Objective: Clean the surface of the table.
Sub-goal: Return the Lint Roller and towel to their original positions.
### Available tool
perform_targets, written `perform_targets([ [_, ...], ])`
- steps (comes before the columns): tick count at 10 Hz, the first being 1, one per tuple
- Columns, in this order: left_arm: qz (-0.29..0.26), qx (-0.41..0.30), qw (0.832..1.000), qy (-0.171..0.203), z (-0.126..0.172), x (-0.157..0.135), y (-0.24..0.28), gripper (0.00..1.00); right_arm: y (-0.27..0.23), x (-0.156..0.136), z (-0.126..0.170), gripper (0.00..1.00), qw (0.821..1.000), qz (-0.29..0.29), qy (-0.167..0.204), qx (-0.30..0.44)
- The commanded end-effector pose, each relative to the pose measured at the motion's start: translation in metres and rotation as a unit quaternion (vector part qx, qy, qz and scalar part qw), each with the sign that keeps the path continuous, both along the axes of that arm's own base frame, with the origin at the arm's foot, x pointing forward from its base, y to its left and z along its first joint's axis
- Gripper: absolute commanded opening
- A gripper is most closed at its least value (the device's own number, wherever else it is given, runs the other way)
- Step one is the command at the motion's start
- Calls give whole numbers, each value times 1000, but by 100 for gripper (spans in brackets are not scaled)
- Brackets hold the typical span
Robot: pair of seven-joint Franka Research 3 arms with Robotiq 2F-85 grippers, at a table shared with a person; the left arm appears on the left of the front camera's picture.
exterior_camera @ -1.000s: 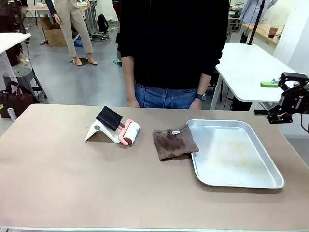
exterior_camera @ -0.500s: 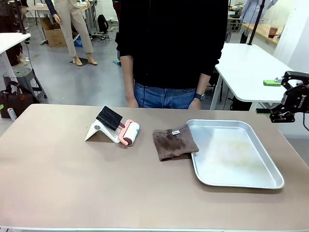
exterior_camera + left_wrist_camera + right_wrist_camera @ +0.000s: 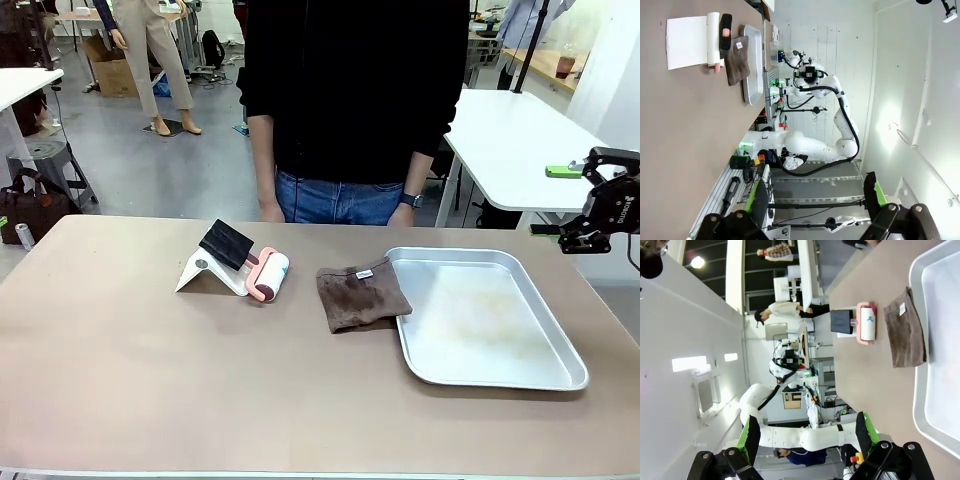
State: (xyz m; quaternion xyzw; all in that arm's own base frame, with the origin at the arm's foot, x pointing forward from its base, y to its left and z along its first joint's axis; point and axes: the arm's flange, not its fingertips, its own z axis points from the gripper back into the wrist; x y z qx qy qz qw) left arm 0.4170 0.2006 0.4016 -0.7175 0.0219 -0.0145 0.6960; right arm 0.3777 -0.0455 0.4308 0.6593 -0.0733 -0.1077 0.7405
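Beige-brown matte table (image 3: 150, 380) lies before us, its long axis running left to right, bare along our near edge.

We judge the top rigid, heavy and smooth, something to wipe, not lift. On it, largest first: a silver metal tray (image 3: 575, 370) at our right, a soft brown cloth (image 3: 360, 298) touching the tray's left rim, best pinched at a loose corner, then a pink-and-white lint roller (image 3: 268, 274) on its white stand. Our right gripper (image 3: 592, 205) hovers off the table's right end, jaws wide and empty; our left gripper (image 3: 816, 200) is likewise spread, empty.
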Motion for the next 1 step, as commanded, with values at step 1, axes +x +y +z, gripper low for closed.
perform_targets([
  [1,-2,2,1000,-1,3,-4,2,100,-1,-1,4,100,1000,-2,-5,10],
])
